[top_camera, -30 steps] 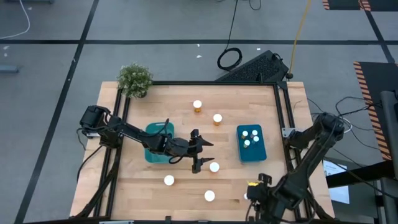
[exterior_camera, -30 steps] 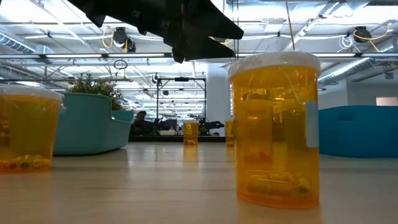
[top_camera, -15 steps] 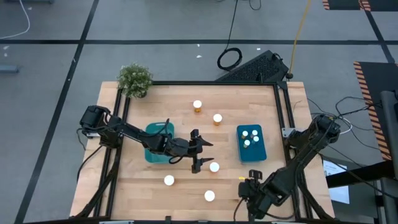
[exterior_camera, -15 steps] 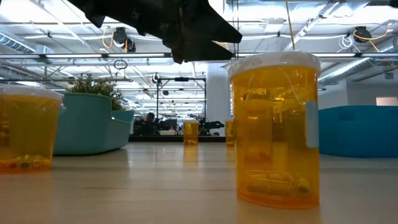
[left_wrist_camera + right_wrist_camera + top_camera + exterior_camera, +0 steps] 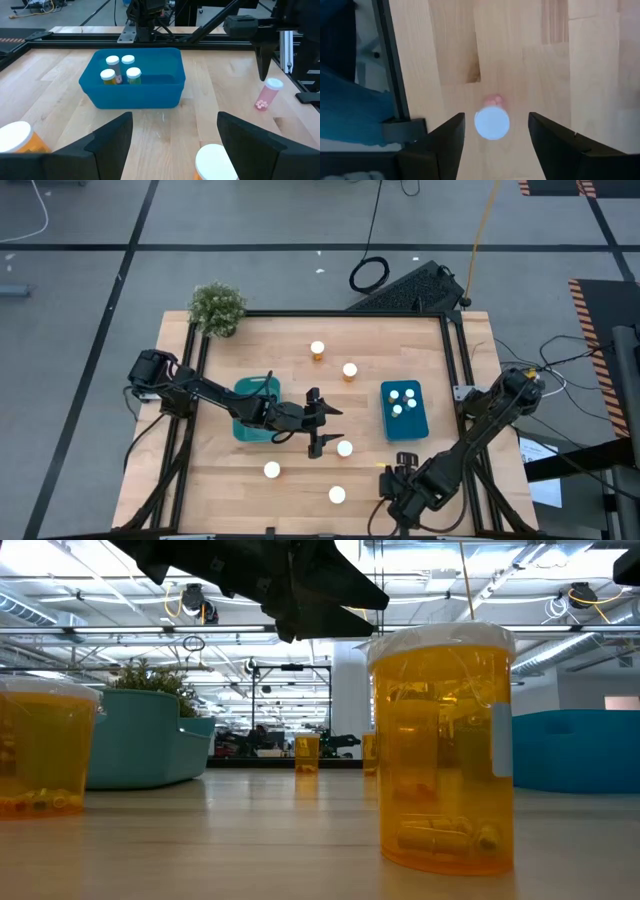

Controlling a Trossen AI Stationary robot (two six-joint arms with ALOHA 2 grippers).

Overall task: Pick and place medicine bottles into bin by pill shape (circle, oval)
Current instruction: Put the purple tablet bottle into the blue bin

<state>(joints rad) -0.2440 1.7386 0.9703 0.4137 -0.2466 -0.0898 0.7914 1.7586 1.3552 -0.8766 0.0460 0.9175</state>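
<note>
Amber medicine bottles with white caps stand on the wooden table: two far ones (image 5: 317,350) (image 5: 349,370), one (image 5: 344,448) just right of my left gripper (image 5: 322,428), and two near the front (image 5: 271,470) (image 5: 337,495). My left gripper (image 5: 175,145) hovers open over mid-table, facing the blue bin (image 5: 132,80), which holds four bottles. A small pink bottle (image 5: 492,122) with a white cap stands near the front edge. My right gripper (image 5: 496,116) is open above it, pointing down, one finger on either side. The pink bottle (image 5: 267,95) also shows in the left wrist view.
A teal bin (image 5: 255,405) lies under my left arm and a potted plant (image 5: 216,308) stands at the far left corner. A black frame (image 5: 450,380) borders the table. In the low view one amber bottle (image 5: 440,750) stands close, another (image 5: 40,755) at left.
My right gripper has moved a little toward the table's left edge along the near edge, staying open, and now covers the pink bottle from above. The bottles have not moved.
</note>
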